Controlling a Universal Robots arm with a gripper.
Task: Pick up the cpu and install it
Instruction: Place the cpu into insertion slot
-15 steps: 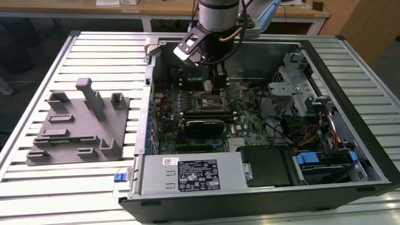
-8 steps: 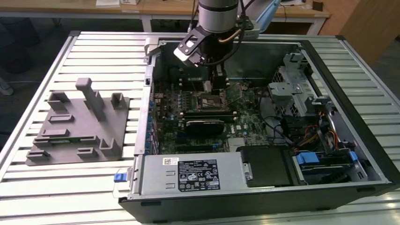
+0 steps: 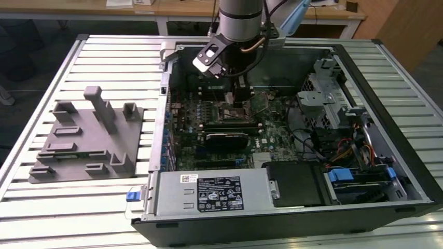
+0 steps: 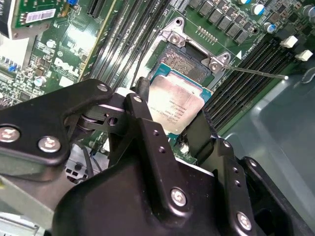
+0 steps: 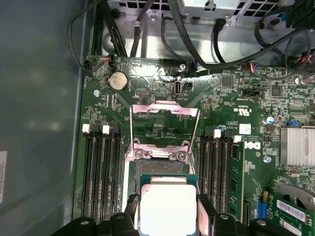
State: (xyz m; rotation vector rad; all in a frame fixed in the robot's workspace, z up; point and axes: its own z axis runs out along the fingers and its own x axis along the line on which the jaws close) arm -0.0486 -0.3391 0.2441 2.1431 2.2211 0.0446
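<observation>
Gripper [image 3: 238, 101] reaches down inside the open computer case [image 3: 277, 225], over the motherboard [image 3: 207, 122]. In both wrist views it is clenched on the cpu [image 4: 174, 108] [image 5: 167, 206], with black fingers [image 4: 142, 115] pressing two opposite edges and the silvery top plate facing up. The cpu sits level over the near part of the open socket [image 4: 184, 69], with socket contacts exposed beyond it; can't tell if it is seated or just above. Load plate [image 5: 165, 109] stands flipped up behind the socket, and the thin lever [image 4: 256, 73] is swung out to the side. Grey tray [image 3: 90, 150] lies on the slatted worktop [image 3: 104, 62], well apart at the exterior view's left
</observation>
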